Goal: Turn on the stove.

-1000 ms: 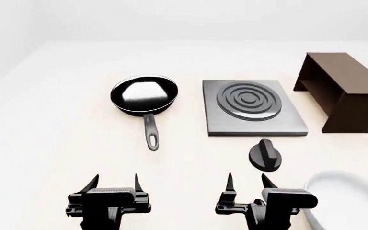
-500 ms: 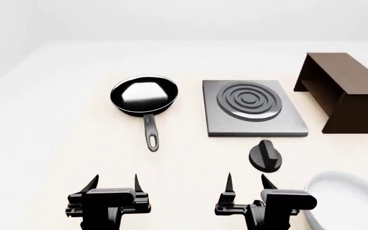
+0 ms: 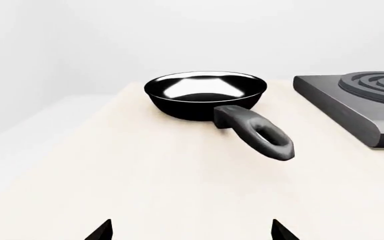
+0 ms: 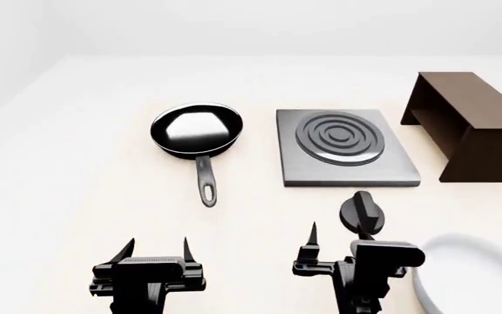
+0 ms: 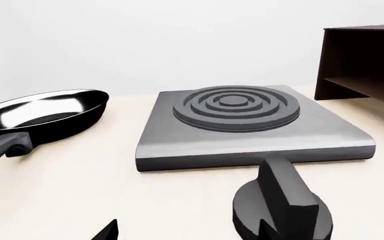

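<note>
my right gripper [image 4: 336, 239] has its fingers spread apart with nothing between them, just short of the knob [image 4: 362, 212], which sits on the table [image 4: 76, 163] in front of the stove [image 4: 345, 147]. my left gripper [image 4: 157, 248] is spread apart too, holding nothing, well back from the frying pan [image 4: 197, 131], whose bowl is empty. the brown box [image 4: 469, 124] stands right of the stove, its open side showing nothing inside.

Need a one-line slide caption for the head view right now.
Open right gripper nears the stove knob; left gripper idle, open, near the frying pan.
</note>
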### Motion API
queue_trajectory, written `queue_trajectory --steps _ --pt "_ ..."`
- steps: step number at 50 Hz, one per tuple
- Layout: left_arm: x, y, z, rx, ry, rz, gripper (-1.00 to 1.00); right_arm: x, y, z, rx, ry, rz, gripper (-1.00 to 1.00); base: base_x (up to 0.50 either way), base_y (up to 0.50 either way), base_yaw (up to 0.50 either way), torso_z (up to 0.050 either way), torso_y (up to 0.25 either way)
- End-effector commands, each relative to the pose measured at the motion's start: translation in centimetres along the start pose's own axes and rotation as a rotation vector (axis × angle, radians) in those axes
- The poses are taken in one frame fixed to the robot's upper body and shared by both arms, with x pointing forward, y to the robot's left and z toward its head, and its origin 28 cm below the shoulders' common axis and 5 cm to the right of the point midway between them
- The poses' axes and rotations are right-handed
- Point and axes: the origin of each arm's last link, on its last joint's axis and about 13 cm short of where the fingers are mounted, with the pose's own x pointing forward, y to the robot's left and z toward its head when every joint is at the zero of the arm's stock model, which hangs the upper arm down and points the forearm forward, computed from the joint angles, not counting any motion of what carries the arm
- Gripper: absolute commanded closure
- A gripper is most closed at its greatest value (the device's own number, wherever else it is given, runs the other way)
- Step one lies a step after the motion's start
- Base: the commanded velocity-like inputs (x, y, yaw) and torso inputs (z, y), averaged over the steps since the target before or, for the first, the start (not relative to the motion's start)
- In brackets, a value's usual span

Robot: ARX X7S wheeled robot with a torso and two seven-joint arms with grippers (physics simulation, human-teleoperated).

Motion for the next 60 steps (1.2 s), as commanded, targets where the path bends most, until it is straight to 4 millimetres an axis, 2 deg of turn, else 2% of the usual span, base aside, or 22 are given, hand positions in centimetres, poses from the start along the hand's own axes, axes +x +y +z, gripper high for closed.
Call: queue_trajectory --steps 1,8,12,16,41,60 --pt "0.0 -0.1 0.1 -0.012 -0.027 -0.012 -1.00 2.2 0.4 0.5 -0.028 -0.002 -0.026 -1.00 0.00 0.00 0.00 0.000 0.000" --pt "0.0 -0.1 0.1 -0.011 -0.027 -0.012 -1.00 4.2 0.8 -0.6 -0.042 0.044 -0.051 -1.00 0.00 0.00 0.00 0.000 0.000" --pt "0.0 -0.1 0.1 -0.011 -0.027 -0.012 -1.00 5.8 0.7 -0.6 -0.034 0.066 -0.082 -1.00 0.00 0.00 0.00 0.000 0.000" --pt "0.0 -0.1 0.1 -0.010 -0.027 -0.012 -1.00 6.5 0.8 -0.7 -0.042 0.069 -0.092 -1.00 0.00 0.00 0.00 0.000 0.000" --pt "-0.1 0.0 0.0 -0.008 -0.027 -0.010 -1.00 7.2 0.8 -1.5 -0.028 0.094 -0.120 -1.00 0.00 0.00 0.00 0.000 0.000" --pt "0.0 0.0 0.1 -0.009 -0.027 -0.010 -1.00 8.7 1.0 -1.7 -0.028 0.118 -0.149 -1.00 0.00 0.00 0.00 0.000 0.000"
